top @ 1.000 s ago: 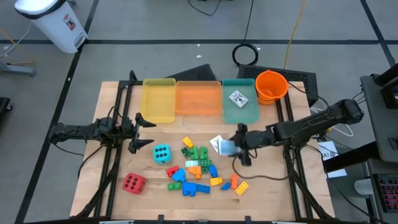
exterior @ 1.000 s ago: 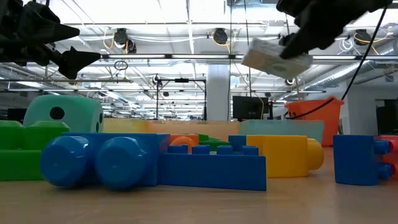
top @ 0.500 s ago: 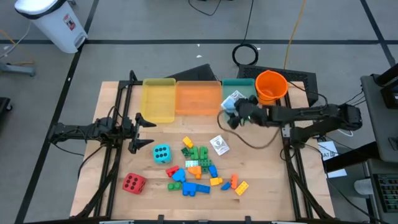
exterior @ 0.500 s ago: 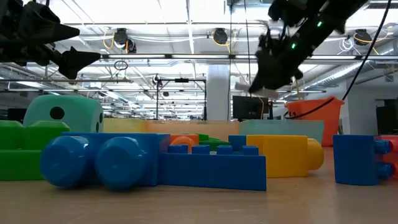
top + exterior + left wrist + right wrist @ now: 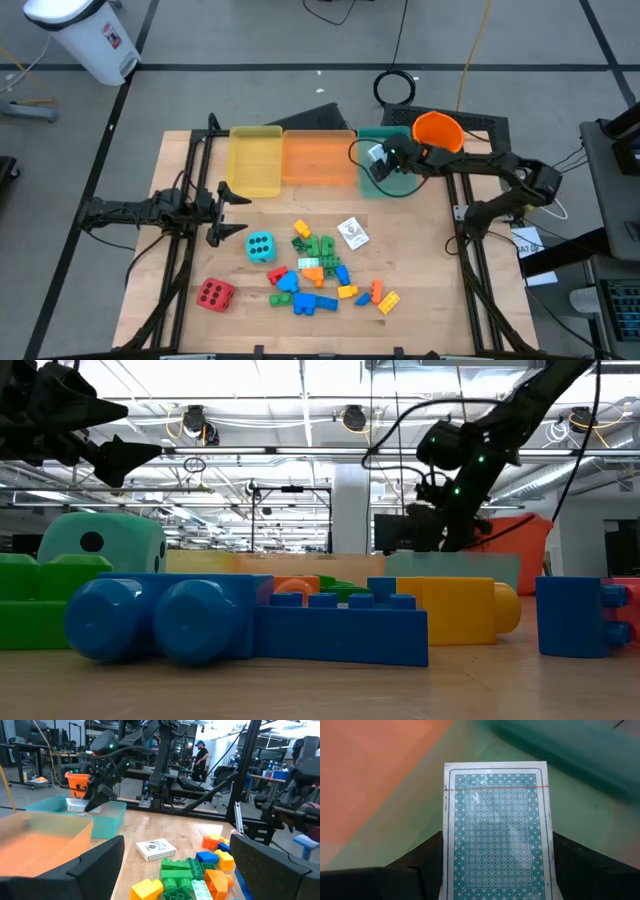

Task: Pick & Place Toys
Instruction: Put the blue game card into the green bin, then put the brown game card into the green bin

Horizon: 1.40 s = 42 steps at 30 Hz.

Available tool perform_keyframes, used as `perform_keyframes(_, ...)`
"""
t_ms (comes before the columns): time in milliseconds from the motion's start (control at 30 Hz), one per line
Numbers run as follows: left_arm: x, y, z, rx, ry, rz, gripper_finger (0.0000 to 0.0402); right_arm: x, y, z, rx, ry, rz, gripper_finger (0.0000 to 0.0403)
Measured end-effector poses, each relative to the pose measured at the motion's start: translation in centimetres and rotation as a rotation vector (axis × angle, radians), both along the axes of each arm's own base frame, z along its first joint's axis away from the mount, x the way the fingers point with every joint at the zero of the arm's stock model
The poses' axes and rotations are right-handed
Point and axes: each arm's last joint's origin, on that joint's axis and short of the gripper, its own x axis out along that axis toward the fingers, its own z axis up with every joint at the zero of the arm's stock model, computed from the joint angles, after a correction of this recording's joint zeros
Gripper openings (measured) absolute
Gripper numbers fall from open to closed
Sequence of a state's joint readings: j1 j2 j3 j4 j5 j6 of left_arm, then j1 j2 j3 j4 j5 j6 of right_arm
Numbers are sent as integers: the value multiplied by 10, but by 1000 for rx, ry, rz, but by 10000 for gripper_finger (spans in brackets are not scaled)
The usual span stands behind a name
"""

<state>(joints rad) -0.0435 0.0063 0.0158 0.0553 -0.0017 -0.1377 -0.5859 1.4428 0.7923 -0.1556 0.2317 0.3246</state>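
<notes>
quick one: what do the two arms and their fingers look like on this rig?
Both arms are dark, slim and jointed. The left gripper ends in two pointed black fingers. The right gripper is black too, shows small green lights in the low view, and trails a thin black looping cable.

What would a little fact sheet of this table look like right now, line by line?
Right gripper: over the teal tray, letting go of a card pack
Left gripper: open, waiting at the table's left side
Second card pack: flat on the table
Cyan die: beside the bricks
Red die: near the front left
Yellow tray and orange tray: nothing seen inside
</notes>
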Motion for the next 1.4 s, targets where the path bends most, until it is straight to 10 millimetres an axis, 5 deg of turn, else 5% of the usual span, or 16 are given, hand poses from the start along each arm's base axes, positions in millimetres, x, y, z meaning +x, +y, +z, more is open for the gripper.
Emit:
perform_keyframes(300,0,0,0,0,0,0,365,6,-8,-21,2,72,37,289)
perform_keyframes(633,0,0,0,0,0,0,365,8,-9,-16,-44,61,59,342)
perform_keyframes(933,0,0,0,0,0,0,365,9,-2,-7,-55,35,86,350)
perform_keyframes(1133,0,0,0,0,-1,0,365,13,26,28,-113,-88,200,340)
perform_keyframes(1400,0,0,0,0,-1,0,365,23,109,63,-32,-303,572,330)
